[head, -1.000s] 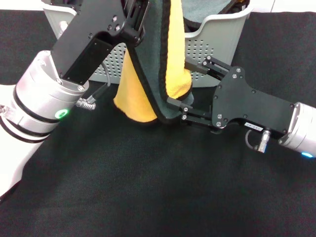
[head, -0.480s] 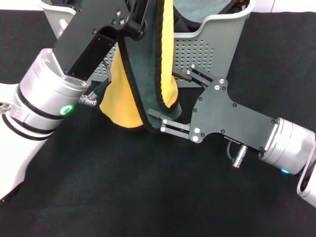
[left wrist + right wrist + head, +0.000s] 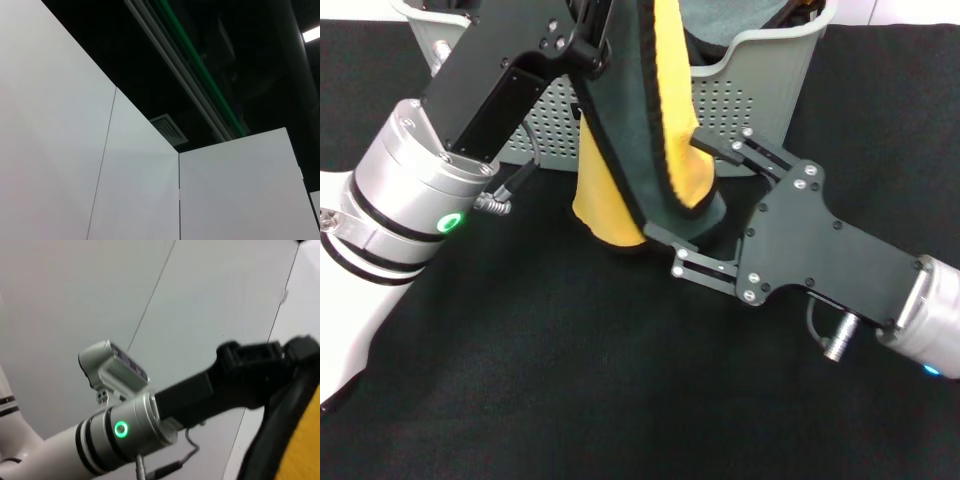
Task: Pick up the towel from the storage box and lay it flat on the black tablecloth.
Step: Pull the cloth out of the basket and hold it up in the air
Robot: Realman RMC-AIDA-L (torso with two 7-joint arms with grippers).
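The towel point(image 3: 630, 140) hangs folded in front of the storage box point(image 3: 770, 70), grey-green face outward, yellow-orange face showing in strips, black trim along its edges. My left gripper point(image 3: 592, 22) is at the top edge of the head view, shut on the towel's upper part. My right gripper point(image 3: 680, 186) reaches in from the right, open, with one finger on each side of the towel's lower end. The black tablecloth point(image 3: 570, 380) lies below. The right wrist view shows the towel's yellow face point(image 3: 306, 440) and the left gripper point(image 3: 250, 371).
More dark green cloth point(image 3: 720, 18) lies inside the box. A white surface edge point(image 3: 340, 190) shows at the left beside the tablecloth. The left arm's lit green ring point(image 3: 120, 429) faces the right wrist camera. The left wrist view shows only white panels point(image 3: 60, 150) and a dark ceiling.
The towel's hanging end swung left and then back to the right. My right gripper followed it, staying open around the lower end, and now sits slightly farther right.
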